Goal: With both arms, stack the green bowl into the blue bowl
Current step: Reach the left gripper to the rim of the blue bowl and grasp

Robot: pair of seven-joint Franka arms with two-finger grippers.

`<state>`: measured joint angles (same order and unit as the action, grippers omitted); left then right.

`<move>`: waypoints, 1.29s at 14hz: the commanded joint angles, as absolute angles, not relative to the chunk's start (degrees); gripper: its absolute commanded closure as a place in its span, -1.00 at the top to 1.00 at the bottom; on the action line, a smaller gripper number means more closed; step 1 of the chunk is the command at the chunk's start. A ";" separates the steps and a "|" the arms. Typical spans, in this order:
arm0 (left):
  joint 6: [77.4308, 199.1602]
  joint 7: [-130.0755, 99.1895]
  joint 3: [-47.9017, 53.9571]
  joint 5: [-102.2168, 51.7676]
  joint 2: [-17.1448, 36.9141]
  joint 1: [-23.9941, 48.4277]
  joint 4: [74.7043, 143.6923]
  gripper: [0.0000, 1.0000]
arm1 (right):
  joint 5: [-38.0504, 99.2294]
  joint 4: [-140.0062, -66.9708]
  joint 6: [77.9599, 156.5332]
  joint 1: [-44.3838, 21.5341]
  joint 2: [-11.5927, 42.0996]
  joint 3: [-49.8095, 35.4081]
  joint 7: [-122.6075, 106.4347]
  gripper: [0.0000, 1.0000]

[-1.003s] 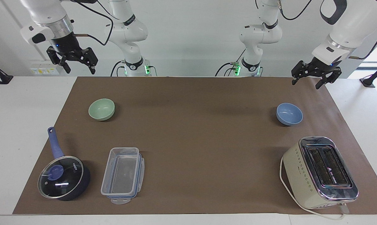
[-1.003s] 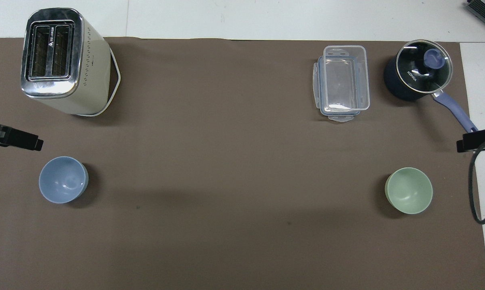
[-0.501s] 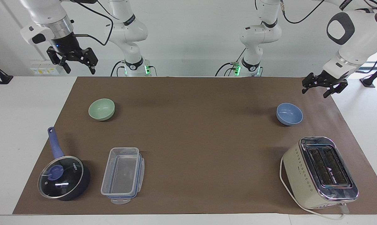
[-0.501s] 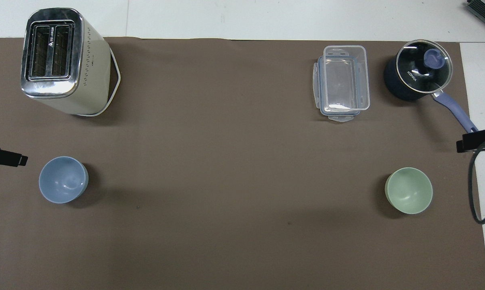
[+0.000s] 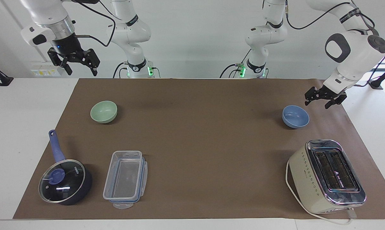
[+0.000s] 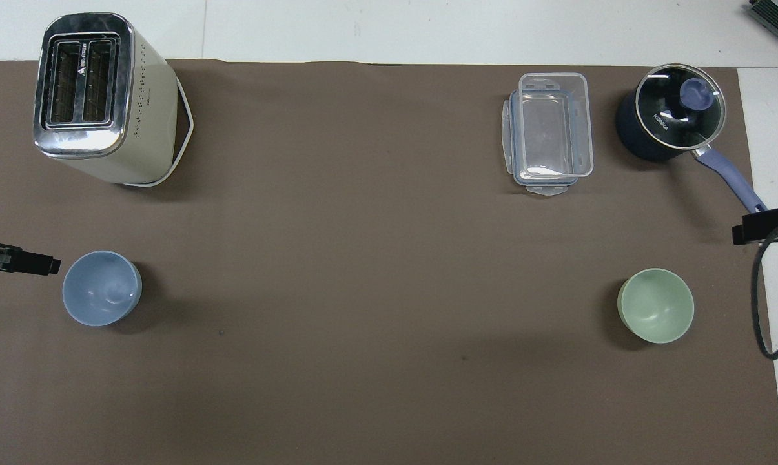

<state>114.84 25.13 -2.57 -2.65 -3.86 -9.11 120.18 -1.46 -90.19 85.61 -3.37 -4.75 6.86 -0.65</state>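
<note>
The green bowl [image 5: 103, 111] [image 6: 655, 305] stands upright and empty on the brown mat toward the right arm's end of the table. The blue bowl [image 5: 295, 116] [image 6: 102, 287] stands upright and empty toward the left arm's end. My left gripper [image 5: 317, 104] hangs open low over the mat's edge, just beside the blue bowl and apart from it. One of its fingers [image 6: 27, 263] pokes in at the edge of the overhead view. My right gripper [image 5: 81, 71] waits open, raised high over the table's edge by the robots, well above the green bowl's end.
A cream toaster [image 5: 326, 175] with its cord stands farther from the robots than the blue bowl. A clear plastic container [image 5: 125, 179] and a dark blue lidded saucepan [image 5: 64, 182] sit farther out than the green bowl. The brown mat [image 5: 198, 134] covers the table's middle.
My left gripper has come down and swung in toward the blue bowl. The right arm and both bowls have not moved.
</note>
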 commanded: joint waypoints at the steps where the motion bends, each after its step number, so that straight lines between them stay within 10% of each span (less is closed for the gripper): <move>1: 121.10 26.10 -1.93 -3.34 -1.59 -12.74 124.27 1.00 | -2.37 -92.20 87.10 -2.99 -6.33 6.77 -2.20 1.00; 5: 125.48 26.10 -1.93 -3.34 -0.53 -13.18 127.43 0.97 | -2.37 -92.20 87.10 -2.99 -6.33 6.77 -2.20 1.00; 8: 129.29 25.93 -1.93 -3.43 0.61 -12.66 128.85 0.37 | -2.37 -92.20 87.10 -2.99 -6.33 6.77 -2.20 1.00; 14: 137.18 25.58 -1.93 -3.52 0.01 -11.95 135.77 0.09 | -2.37 -92.98 87.27 -2.90 -6.85 6.77 -2.28 1.00; 16: 137.29 25.58 -1.76 -3.60 -0.09 -11.95 135.97 -0.99 | -2.37 -93.16 87.19 -2.90 -6.94 6.77 -2.29 1.00; 18: 137.20 25.58 -1.93 -3.60 0.09 -11.95 135.62 -1.00 | -2.37 -93.16 87.27 -2.90 -6.94 6.77 -2.29 1.00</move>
<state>135.87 25.36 -1.64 -2.77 1.16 -12.35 134.54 -1.46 -90.80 85.62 -3.34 -5.18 6.89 -0.65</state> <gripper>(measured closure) 0.749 0.000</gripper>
